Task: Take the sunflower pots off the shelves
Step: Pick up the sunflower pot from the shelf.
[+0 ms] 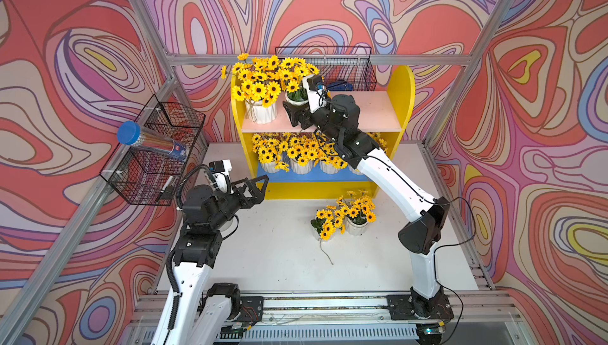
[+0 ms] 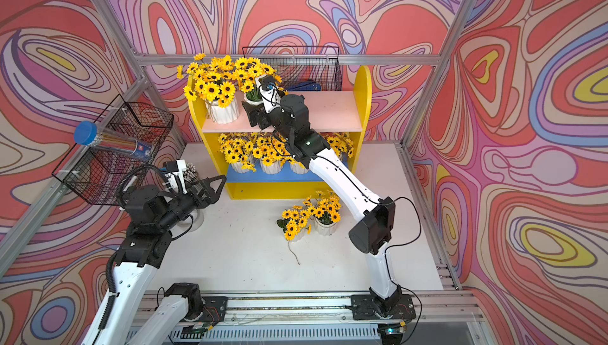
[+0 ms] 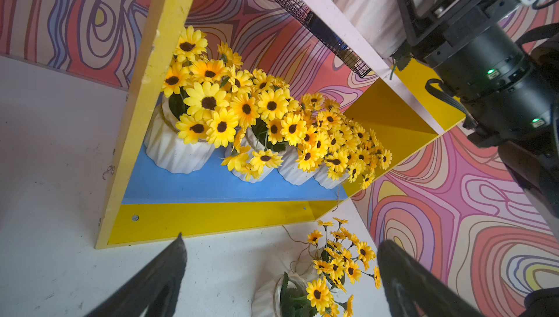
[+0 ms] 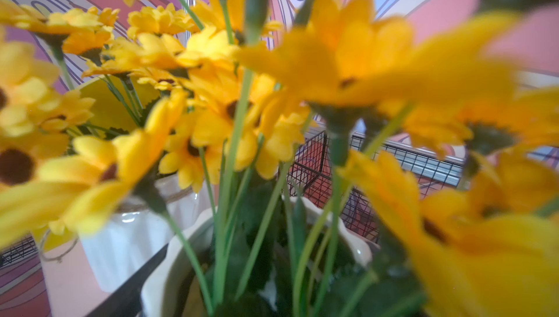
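The right gripper (image 1: 289,111) sits wide around a sunflower pot (image 1: 297,99) on the shelves (image 1: 371,109); squeezing or not, I can't say. The left wrist view shows the left gripper (image 3: 281,241) spread, empty.

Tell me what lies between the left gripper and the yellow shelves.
In the left wrist view, table with a sunflower pot on it separates the left gripper from the shelves, plus a loose twine end.

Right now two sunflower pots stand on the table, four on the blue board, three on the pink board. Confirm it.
Not quite: the pink board holds two pots, not three, as both top views show. Two on the table and four on the blue board is right.
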`<state>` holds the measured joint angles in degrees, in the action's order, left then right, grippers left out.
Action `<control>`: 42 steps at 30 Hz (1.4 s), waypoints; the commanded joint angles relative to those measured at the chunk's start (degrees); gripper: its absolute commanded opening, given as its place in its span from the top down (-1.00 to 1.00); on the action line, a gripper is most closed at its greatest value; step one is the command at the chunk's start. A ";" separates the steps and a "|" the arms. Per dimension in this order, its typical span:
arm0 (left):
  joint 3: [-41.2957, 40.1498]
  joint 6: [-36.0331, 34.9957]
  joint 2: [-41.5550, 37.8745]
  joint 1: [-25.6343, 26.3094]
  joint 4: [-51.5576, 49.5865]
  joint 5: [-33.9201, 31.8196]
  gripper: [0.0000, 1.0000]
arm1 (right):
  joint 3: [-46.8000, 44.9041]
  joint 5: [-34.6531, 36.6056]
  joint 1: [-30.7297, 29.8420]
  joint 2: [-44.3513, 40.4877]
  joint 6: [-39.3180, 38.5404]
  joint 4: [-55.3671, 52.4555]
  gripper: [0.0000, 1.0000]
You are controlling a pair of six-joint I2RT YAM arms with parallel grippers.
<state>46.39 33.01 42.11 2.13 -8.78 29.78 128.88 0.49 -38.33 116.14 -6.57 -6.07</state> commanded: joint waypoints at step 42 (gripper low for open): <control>1.68 -1.57 0.37 -0.24 -1.95 -3.51 -0.99 | -24.66 -0.45 -2.04 -26.39 -1.52 6.92 1.00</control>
<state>46.41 32.53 42.63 2.13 -9.69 27.57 104.99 0.89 -39.57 92.88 -8.88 -3.07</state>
